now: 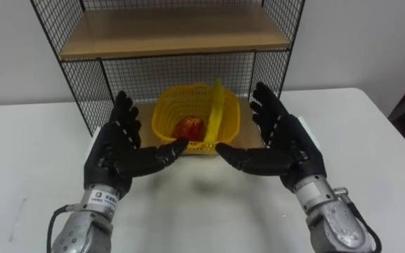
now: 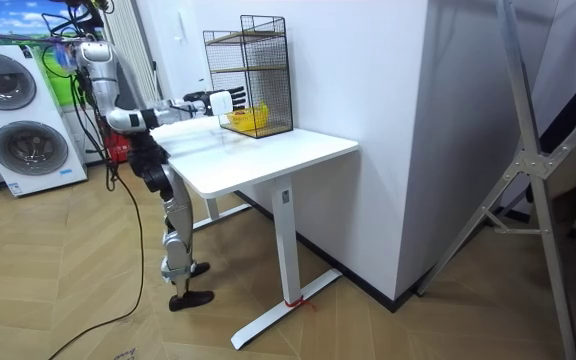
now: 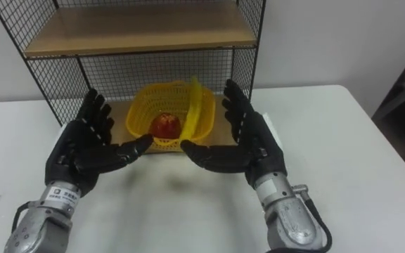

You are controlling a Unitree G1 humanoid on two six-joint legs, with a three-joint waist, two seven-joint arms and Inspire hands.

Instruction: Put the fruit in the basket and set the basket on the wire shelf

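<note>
A yellow plastic basket (image 1: 188, 112) (image 3: 162, 107) with a long yellow fruit leaning in it sits on the bottom board of the black wire shelf (image 1: 167, 31) (image 3: 139, 28), at its front edge. A red fruit (image 1: 188, 128) (image 3: 164, 124) lies inside the basket. My left hand (image 1: 118, 151) (image 3: 83, 151) and right hand (image 1: 281, 144) (image 3: 245, 144) are both open, palms facing each other, a little in front of the basket and to either side of it. Neither touches the basket. In the room view I stand at the white table's end with both arms stretched toward the shelf (image 2: 248, 70).
The shelf has a wooden upper board (image 1: 174, 35) above the basket and stands against the wall at the back of the white table (image 1: 371, 140). Washing machines (image 2: 23, 110) stand behind me in the room view.
</note>
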